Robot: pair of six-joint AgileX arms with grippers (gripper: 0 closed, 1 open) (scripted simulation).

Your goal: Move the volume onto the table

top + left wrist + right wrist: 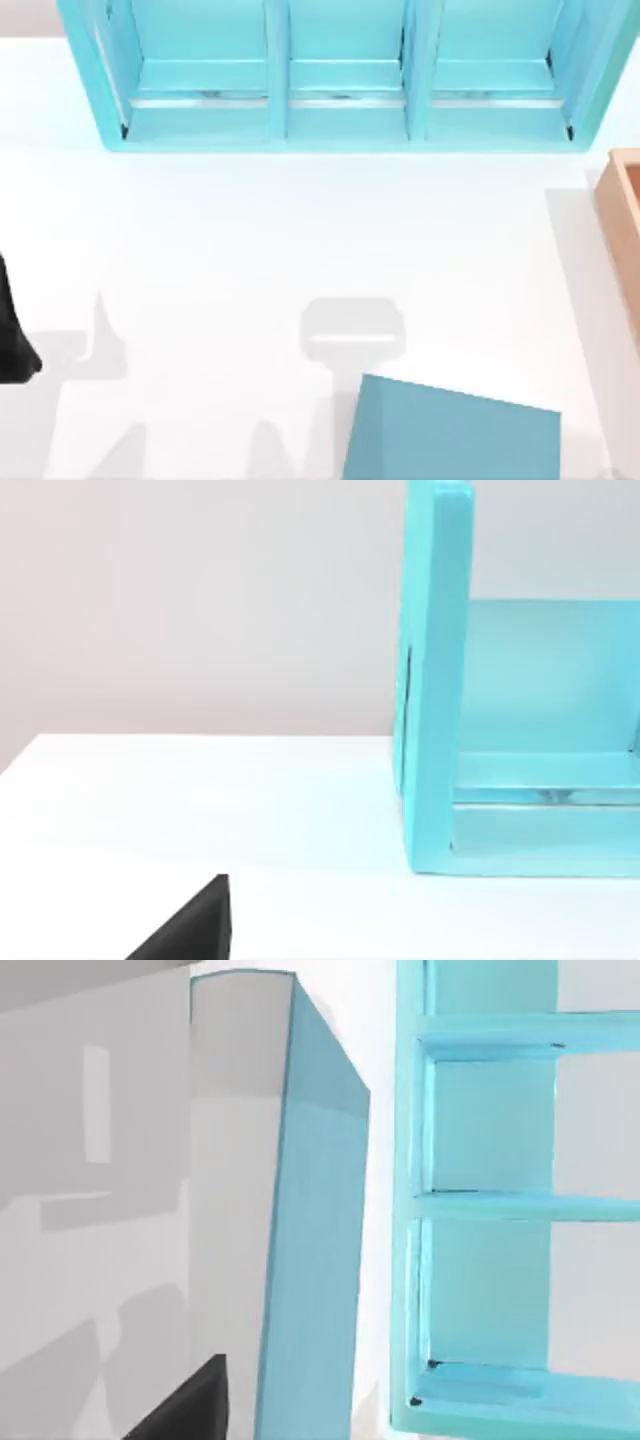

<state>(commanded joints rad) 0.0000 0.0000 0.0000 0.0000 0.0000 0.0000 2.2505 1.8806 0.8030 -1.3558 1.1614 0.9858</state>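
Note:
The volume (455, 435), a thick teal-blue book with white page edges, is tilted over the front right of the white table (250, 250), cut off by the view's lower edge. In the right wrist view the volume (315, 1260) stands close up, page edges beside one dark finger (185, 1408) of my right gripper, which is open. My left arm (12, 335) rests at the table's far left. One finger (190, 925) of its open gripper juts over bare table.
A light-blue three-compartment shelf unit (345, 120) stands along the back of the table, its compartments bare. A tan wooden box (622, 220) sits at the right edge. Grey shadows lie on the table in front of the middle.

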